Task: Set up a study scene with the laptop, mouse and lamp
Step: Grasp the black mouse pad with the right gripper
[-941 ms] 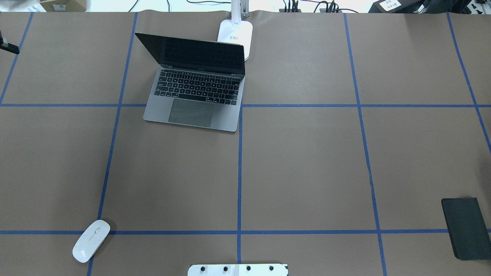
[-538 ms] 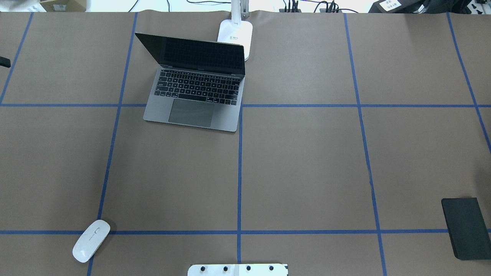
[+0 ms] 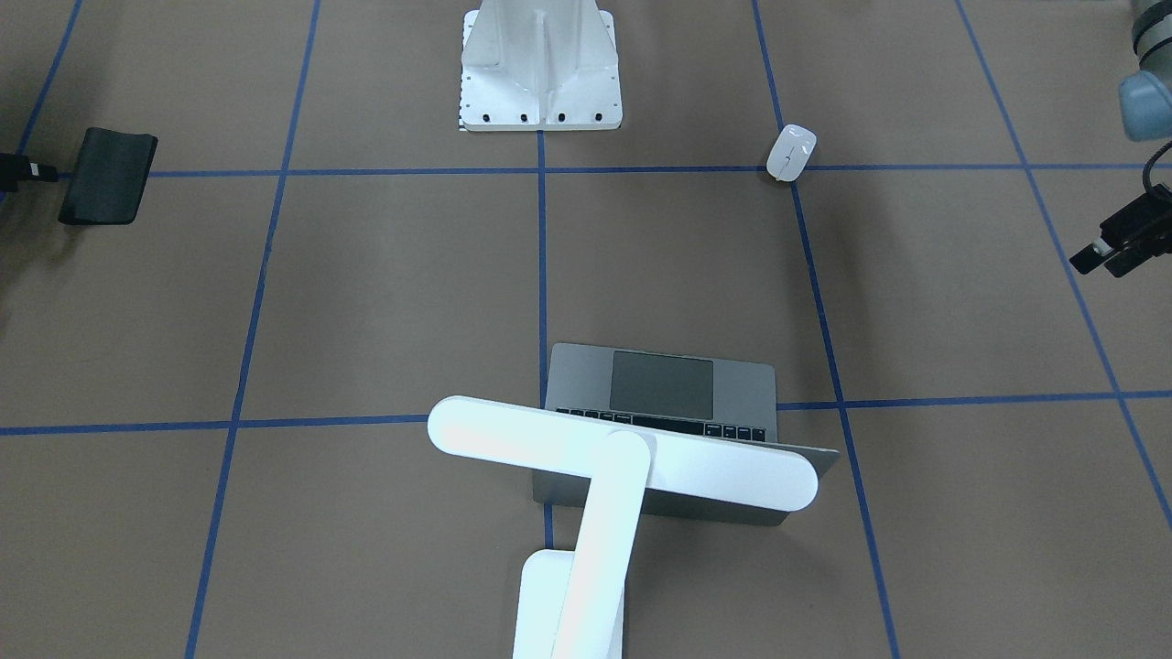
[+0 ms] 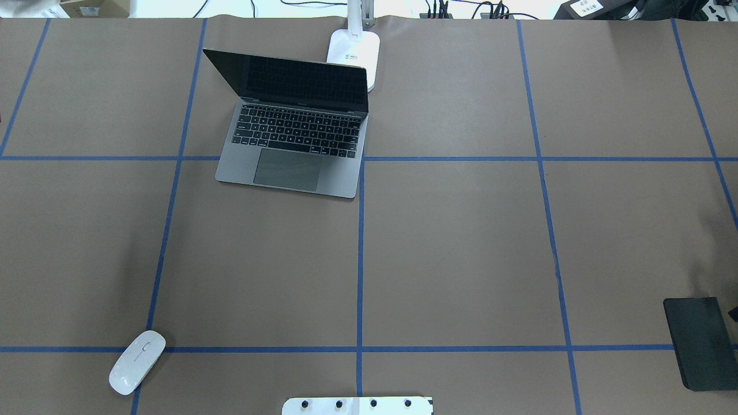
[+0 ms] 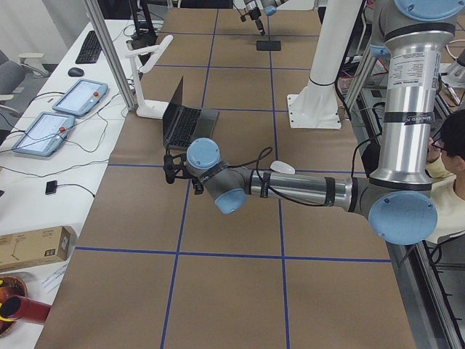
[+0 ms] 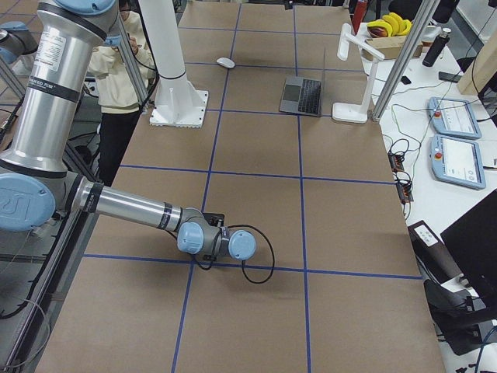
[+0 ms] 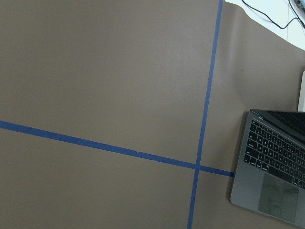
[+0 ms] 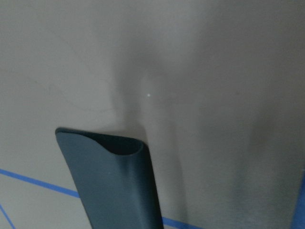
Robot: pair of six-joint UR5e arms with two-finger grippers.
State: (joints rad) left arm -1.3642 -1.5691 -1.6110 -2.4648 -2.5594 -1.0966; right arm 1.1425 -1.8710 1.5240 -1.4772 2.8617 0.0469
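Two claws: neither shows its jaws well enough, so I cannot tell whether either is wide or narrow; nothing is seen held in them.
Left claw (image 3: pixel 1099 249): hangs above the bare counter (image 4: pixel 461 259) off the robot's left, well apart from every task thing.
Right claw (image 3: pixel 23 170): sits low at the far right edge of the counter, just beside the black pouch (image 4: pixel 700 343).
Mouse (image 4: pixel 137 362): lies tilted at a crossing of the blue tape lines, close to the robot's left side and well apart from the laptop; it looks like the piece not yet placed.
Mouse handling: probably light and stiff, but glossy and rounded, so likely to slip. I would pinch it from above across its narrow width, near the middle, with the left claw.
Laptop (image 4: pixel 294 144): open, keyboard facing the robot, in the far half of the counter.
Laptop handling: stiff and heavier, with a fragile screen and hinge. Take it by the edge of the base, never by the lid.
Lamp (image 3: pixel 623 458): its base stands just behind the laptop, the bar head above the lid.
Lamp handling: likely top-heavy, so hold it low on the arm.
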